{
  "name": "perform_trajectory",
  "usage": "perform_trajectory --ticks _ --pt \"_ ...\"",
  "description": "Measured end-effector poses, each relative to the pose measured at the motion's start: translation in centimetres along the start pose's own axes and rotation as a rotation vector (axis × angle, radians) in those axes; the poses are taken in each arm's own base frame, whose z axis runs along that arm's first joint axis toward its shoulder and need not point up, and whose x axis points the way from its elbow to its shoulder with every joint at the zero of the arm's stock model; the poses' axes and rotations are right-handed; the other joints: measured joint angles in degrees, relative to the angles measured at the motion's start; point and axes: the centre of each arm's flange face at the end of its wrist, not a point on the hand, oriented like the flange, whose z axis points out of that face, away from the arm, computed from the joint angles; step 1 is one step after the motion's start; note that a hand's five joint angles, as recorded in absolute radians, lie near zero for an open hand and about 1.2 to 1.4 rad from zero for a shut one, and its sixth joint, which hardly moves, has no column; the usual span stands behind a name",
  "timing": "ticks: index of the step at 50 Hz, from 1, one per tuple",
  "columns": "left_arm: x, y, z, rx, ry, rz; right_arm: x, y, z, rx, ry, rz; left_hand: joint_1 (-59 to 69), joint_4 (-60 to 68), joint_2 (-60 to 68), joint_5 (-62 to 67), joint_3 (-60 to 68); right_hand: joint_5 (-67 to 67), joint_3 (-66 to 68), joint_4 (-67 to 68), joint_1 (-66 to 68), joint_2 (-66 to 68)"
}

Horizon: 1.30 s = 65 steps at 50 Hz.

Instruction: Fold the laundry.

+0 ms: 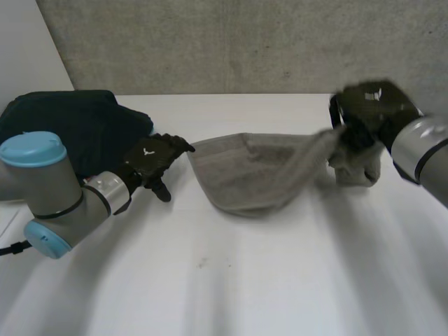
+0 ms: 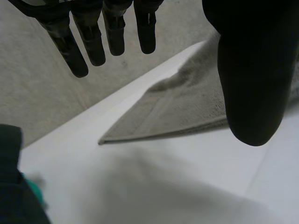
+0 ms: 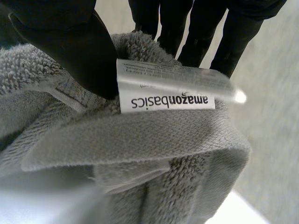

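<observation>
Illumination is diffuse and moderate. The white table (image 1: 294, 280) renders bright, with soft grey shadows. One glare spot washes out the end of the label (image 3: 166, 100) on the towel (image 3: 140, 135).

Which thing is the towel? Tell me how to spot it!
Start at the white table. In its middle, between the left hand and the right hand, lies the grey towel, one end pinched by the right hand. Unlike the dark pile by the left arm, it is pale, fluffy, and has a white label.
</observation>
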Motion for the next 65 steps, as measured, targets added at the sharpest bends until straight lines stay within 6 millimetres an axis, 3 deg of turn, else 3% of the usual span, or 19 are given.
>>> perform_trajectory --ticks 6,11,19,22,23,26,29,33,39,40,43,47,52,55,59,62,65 --pt "1.7 1.1 1.1 -0.011 0.047 -0.019 -1.4 -6.2 -2.6 0.178 -0.019 0.020 0.00 0.00 0.00 -0.09 0.00 0.00 0.00 0.00 0.00 0.00" --pt "3.2 1.4 2.3 -0.007 0.060 -0.055 -2.9 -10.1 -4.3 0.292 -0.037 0.020 0.00 0.00 0.00 -0.09 0.00 0.00 0.01 0.00 0.00 0.00" --pt "4.6 1.4 4.1 0.007 0.027 -0.160 -4.2 -12.9 -6.0 0.365 -0.041 0.023 0.65 1.14 1.21 1.24 1.14 0.00 0.00 0.00 0.00 0.00" --pt "5.7 1.3 4.6 0.012 0.033 -0.201 -4.3 -13.5 -6.4 0.380 -0.035 0.025 10.95 11.08 11.56 11.39 11.32 0.00 0.00 0.00 0.00 0.33" --pt "6.0 1.3 4.7 0.013 0.035 -0.210 -4.3 -13.6 -6.5 0.381 -0.028 0.026 30.10 27.67 28.43 27.61 27.99 0.00 0.00 0.00 0.00 0.44" --pt "6.6 1.0 4.9 0.021 0.022 -0.224 -4.0 -13.5 -6.6 0.374 -0.005 0.028 49.89 49.74 49.52 49.07 48.62 0.00 0.00 0.00 0.00 0.44" --pt "6.2 0.7 4.9 0.029 -0.031 -0.224 -3.6 -13.2 -6.5 0.354 0.020 0.026 49.89 53.49 52.75 50.33 52.37 0.00 0.00 0.00 0.00 0.44" --pt "3.5 -0.9 4.2 0.054 -0.174 -0.219 -2.0 -12.0 -5.9 0.289 0.074 0.007 49.89 53.58 52.91 50.33 52.51 0.00 0.00 0.00 0.00 0.44" --pt "-0.6 -5.0 1.0 0.123 -0.313 -0.208 0.6 -9.6 -4.8 0.165 0.143 -0.042 49.89 53.59 52.92 50.33 52.51 0.00 0.00 0.00 0.00 0.44" --pt "-1.3 -6.6 -0.3 0.152 -0.328 -0.201 1.1 -8.7 -4.3 0.119 0.148 -0.056 49.89 53.59 52.92 50.33 52.51 0.00 0.00 0.00 0.00 0.44" --pt "-1.5 -8.9 -2.6 0.198 -0.323 -0.184 1.5 -7.0 -3.6 0.037 0.132 -0.074 49.89 53.59 52.99 50.33 52.52 0.00 0.00 0.00 0.00 0.44" --pt "-0.4 -10.9 -5.3 0.237 -0.278 -0.162 1.2 -4.1 -2.6 -0.099 0.068 -0.088 49.89 53.59 52.99 50.33 52.52 0.00 0.00 0.00 0.00 0.44" --pt "1.4 -10.5 -7.1 0.219 -0.228 -0.147 0.0 0.6 -1.1 -0.319 -0.062 -0.111 49.89 53.60 52.99 50.33 52.56 0.00 0.00 0.00 0.00 0.44" --pt "1.9 -9.0 -6.7 0.167 -0.219 -0.127 -0.5 2.9 -0.2 -0.403 -0.114 -0.132 49.89 53.60 52.99 50.33 52.56 0.00 0.00 0.00 0.00 0.44" --pt "1.6 -6.3 -4.2 0.084 -0.231 -0.026 -0.7 5.1 2.1 -0.428 -0.129 -0.167 49.89 53.80 53.06 50.33 52.66 0.00 0.00 0.00 0.00 0.44" --pt "0.5 -6.1 -1.4 0.082 -0.281 0.088 0.2 5.0 5.0 -0.306 -0.048 -0.194 49.89 53.83 53.13 50.33 52.80 0.00 0.00 0.00 0.00 0.44" --pt "-0.8 -7.7 1.2 0.142 -0.346 0.189 1.7 3.3 7.8 -0.111 0.079 -0.211 49.89 53.84 53.16 50.33 52.80 0.00 0.00 0.01 0.00 0.44"
